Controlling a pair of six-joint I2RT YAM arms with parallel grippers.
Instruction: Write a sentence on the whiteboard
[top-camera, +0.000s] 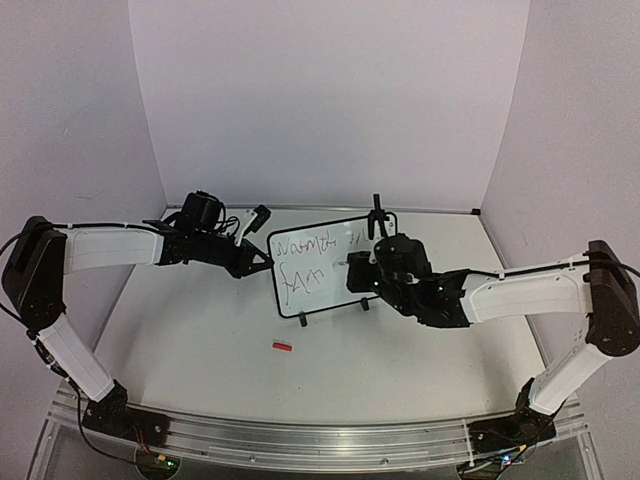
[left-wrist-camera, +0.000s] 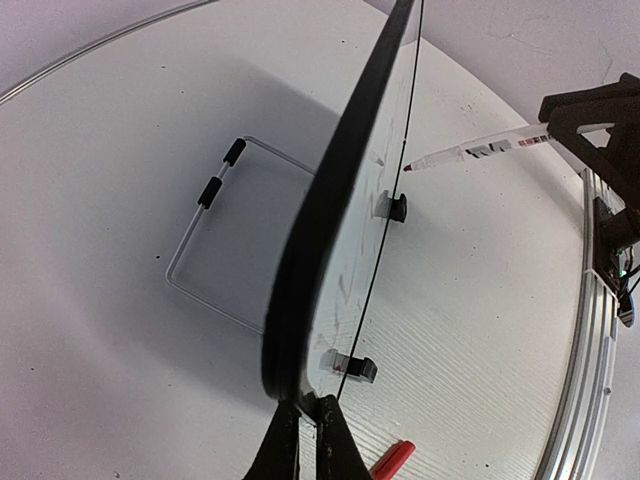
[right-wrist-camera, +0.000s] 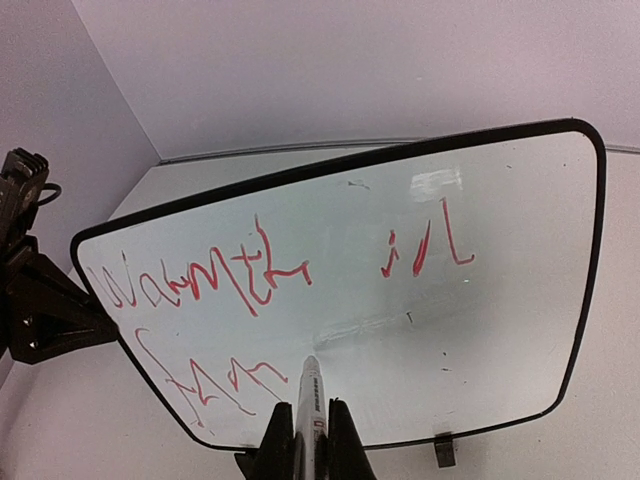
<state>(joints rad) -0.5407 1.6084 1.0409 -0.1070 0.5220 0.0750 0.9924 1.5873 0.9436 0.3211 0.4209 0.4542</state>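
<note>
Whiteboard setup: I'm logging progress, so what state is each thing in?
whiteboard: upright, left edge clamped.
sentence: red, second line begun.
marker: uncapped, tip at whiteboard.
red cap: off, lying on table.
left gripper: jaws shut on whiteboard.
right gripper: jaws shut on marker.

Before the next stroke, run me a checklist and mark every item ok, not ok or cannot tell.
1. Left hand clamped on the whiteboard edge: ok.
2. Right hand shut on the marker: ok.
3. Marker tip touching the board: cannot tell.
4. Blank space to the right of the sentence on its lower line: ok.
5. Both clip feet down on the table: ok.
6. Red cap lying clear of the board: ok.
</note>
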